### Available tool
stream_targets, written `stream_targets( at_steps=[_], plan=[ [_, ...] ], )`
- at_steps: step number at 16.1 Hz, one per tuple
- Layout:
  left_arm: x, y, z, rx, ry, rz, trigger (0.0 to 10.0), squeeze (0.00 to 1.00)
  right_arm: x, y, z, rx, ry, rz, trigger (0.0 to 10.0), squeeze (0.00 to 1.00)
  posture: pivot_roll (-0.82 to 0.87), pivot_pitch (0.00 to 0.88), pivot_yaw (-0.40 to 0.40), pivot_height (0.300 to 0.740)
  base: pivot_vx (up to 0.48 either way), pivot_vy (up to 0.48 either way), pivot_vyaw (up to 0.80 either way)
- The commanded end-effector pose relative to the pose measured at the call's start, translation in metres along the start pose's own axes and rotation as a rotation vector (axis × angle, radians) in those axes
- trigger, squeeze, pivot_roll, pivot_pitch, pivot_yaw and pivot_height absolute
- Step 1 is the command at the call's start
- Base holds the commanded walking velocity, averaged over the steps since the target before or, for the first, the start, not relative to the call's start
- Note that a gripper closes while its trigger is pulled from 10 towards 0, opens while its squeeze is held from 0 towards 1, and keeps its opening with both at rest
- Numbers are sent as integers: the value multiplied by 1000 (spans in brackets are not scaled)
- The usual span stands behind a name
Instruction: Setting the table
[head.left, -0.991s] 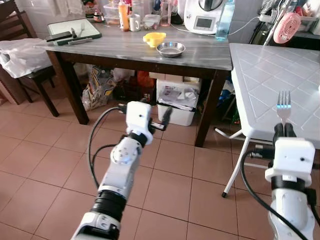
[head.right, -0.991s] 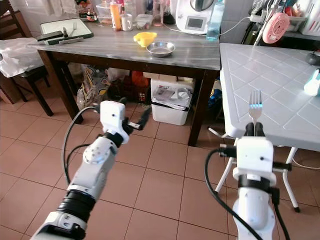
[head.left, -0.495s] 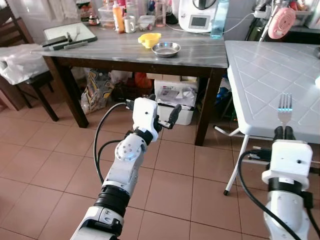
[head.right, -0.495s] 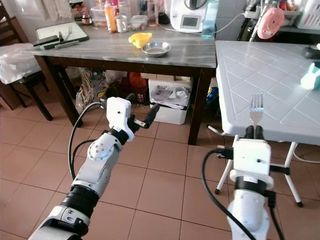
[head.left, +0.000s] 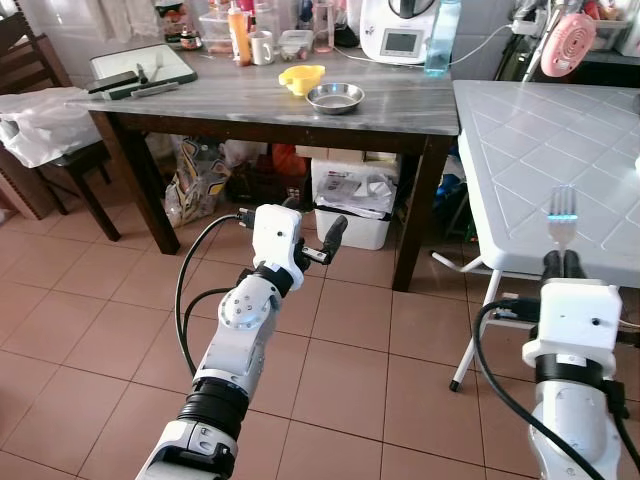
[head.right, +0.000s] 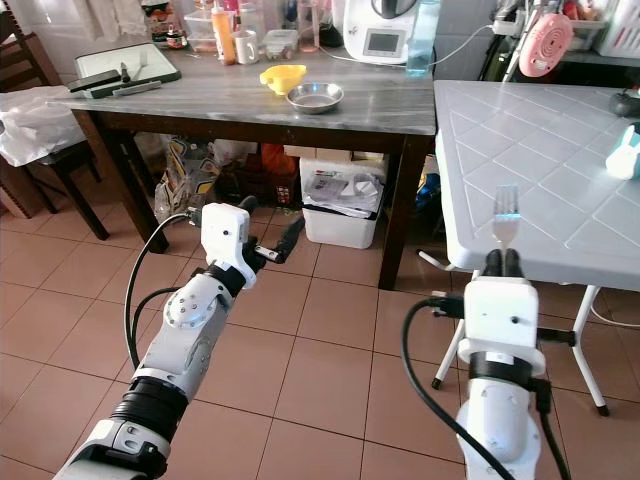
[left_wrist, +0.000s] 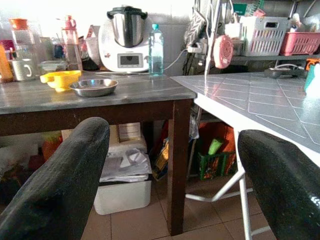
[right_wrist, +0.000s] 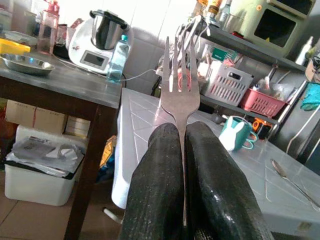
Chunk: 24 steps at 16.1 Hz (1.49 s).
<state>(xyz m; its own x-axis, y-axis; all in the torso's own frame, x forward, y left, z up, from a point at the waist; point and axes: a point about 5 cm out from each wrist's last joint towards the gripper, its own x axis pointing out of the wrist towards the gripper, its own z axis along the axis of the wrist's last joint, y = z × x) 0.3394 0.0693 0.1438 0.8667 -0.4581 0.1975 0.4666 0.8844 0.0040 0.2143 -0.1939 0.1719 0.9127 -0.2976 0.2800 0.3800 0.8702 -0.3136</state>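
My right gripper (head.left: 560, 262) is shut on the handle of a silver fork (head.left: 561, 212), which lies about level with its tines pointing forward in front of the near edge of the white table (head.left: 520, 150). The right wrist view has the fork (right_wrist: 180, 85) reaching out from between the closed fingers (right_wrist: 160, 165), with a spoon (right_wrist: 287, 177) and a teal mug (right_wrist: 235, 132) on that table beyond. My left gripper (head.left: 315, 235) is open and holds nothing, raised over the tiled floor facing the dark table (head.left: 250, 100). On the dark table sit a steel bowl (head.left: 337, 97) and a yellow bowl (head.left: 306, 77).
A white bin (head.left: 355, 200) and bags stand under the dark table. A tray (head.left: 140, 68), bottles and a white kitchen appliance (head.left: 405, 30) sit on its far side. A chair with a plastic bag (head.left: 40, 120) is at the left. The white table's legs (head.left: 475, 320) reach the floor near my right arm.
The whole view has swayed a little, so the camera moved. The fork stays in my right gripper, and my left gripper stays open at about the same height.
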Motion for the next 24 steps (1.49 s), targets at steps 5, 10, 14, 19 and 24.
stream_targets(
  at_steps=[5,10,14,19,24],
  plan=[
    [0,1,6,14,-13,-21,10000,0,-3,-1,2,16,-3,-17,10000,0,-64,65,41,740,211,0,0],
    [-4,0,5,17,-8,-30,10000,0,-5,1,1,20,4,-14,10000,0,-62,73,41,740,373,0,0],
    [2,-10,13,23,-39,-82,10000,0,0,0,1,16,-8,-38,10000,0,-58,49,63,740,414,0,0],
    [5,-8,16,23,-44,-81,10000,0,-5,2,0,13,-2,-34,10000,0,-66,51,72,740,422,0,0],
    [2,-13,13,12,-33,-104,10000,0,-8,3,-1,6,9,-25,10000,0,-74,54,67,740,447,0,0]
  ],
)
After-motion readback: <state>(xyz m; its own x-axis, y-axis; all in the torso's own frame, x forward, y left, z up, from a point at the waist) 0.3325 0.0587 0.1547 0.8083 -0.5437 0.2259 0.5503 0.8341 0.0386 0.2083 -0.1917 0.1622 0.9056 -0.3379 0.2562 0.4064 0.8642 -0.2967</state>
